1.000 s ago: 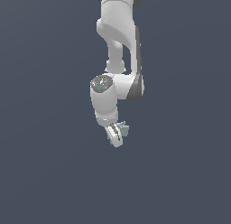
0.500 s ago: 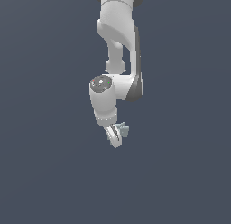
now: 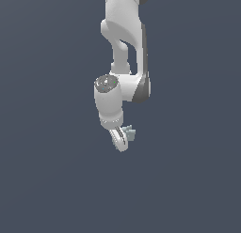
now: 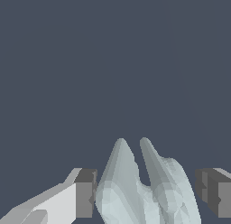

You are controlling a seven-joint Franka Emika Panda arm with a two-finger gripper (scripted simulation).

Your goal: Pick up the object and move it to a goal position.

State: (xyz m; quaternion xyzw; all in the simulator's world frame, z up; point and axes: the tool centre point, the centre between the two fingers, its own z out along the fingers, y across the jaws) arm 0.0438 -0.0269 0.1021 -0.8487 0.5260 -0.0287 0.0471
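The object (image 4: pixel 144 191) is a small pale grey-teal item with two curved, ribbed prongs. In the wrist view it fills the space between my two dark finger pads (image 4: pixel 85 193), and both pads sit against its sides. In the exterior view the object (image 3: pixel 129 132) sticks out from the white gripper (image 3: pixel 123 139) toward the exterior view's right. The gripper hangs below the bent white arm and is shut on the object, holding it in front of the plain dark background. Part of the object is hidden behind the near finger.
The white arm's elbow and wrist (image 3: pixel 113 93) hang down from the top of the exterior view. All around is a uniform dark grey-blue surface (image 3: pixel 47 180) with no other objects showing.
Almost nothing differs. The gripper keeps its hold on the object, which now sits very slightly higher in the exterior view.
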